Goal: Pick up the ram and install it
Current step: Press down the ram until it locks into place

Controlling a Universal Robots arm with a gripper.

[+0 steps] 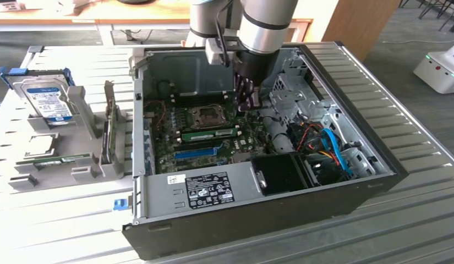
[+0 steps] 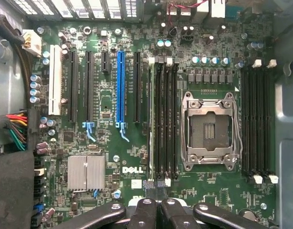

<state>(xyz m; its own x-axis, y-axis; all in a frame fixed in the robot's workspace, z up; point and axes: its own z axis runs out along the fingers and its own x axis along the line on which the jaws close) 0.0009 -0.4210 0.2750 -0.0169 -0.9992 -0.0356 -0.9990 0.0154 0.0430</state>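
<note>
Pincer (image 2: 155, 191) closed above motherboard (image 2: 108, 157); ram (image 1: 212, 132) seated upright, near pincer tip.

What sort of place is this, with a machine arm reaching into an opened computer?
Probably a robotics lab or test workshop: the open computer case lies on a slatted metal table, a hard drive stands in a grey holder beside it, and a robot arm reaches inside.

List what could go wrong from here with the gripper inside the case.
1. The shut gripper hangs close to the memory slots; drifting sideways, it could strike the open CPU socket.
2. The ram stick in its slot may be half-seated; uneven pressing could strain the motherboard.
</note>
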